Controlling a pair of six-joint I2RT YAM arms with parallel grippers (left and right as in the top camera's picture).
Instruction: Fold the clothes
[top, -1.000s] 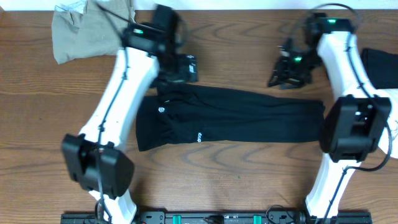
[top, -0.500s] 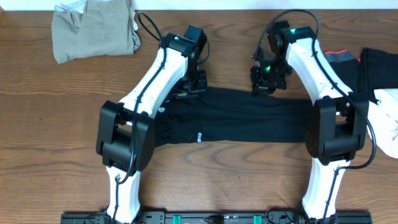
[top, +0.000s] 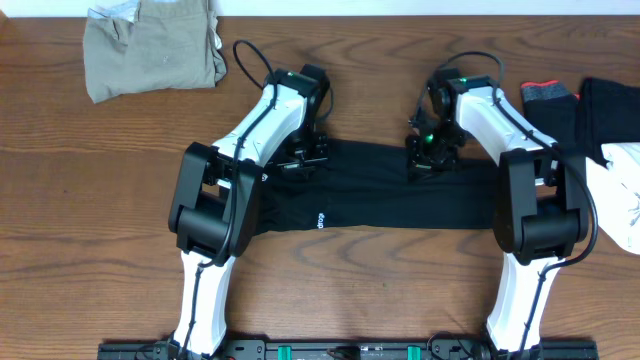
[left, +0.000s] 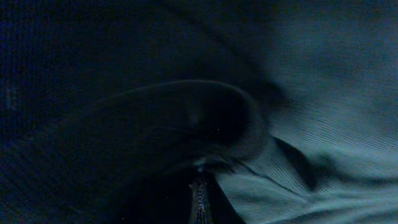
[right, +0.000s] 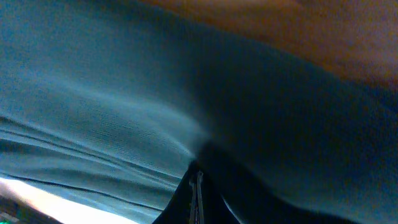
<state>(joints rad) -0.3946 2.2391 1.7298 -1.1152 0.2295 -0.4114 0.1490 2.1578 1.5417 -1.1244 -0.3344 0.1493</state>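
Observation:
A long black garment (top: 380, 200) lies flat across the middle of the table, with a small round white logo (top: 261, 177) and white print (top: 318, 220) near its left end. My left gripper (top: 305, 155) is down on its far edge left of centre, shut on the fabric. My right gripper (top: 428, 160) is shut on the same far edge further right. In the left wrist view, dark ribbed cloth (left: 311, 124) fills the frame around the closed left gripper (left: 200, 186). In the right wrist view, the black cloth (right: 112, 118) bunches at the closed right gripper (right: 196, 186).
A khaki garment (top: 150, 45) lies crumpled at the far left corner. At the right edge sit a black piece with red-orange trim (top: 548, 100), another black garment (top: 610, 110) and a white one (top: 620, 195). Bare wood (top: 80, 220) surrounds the black garment.
Both arms have swung inward and down onto the far edge of the black garment. Both grippers have gone from open to shut on the fabric.

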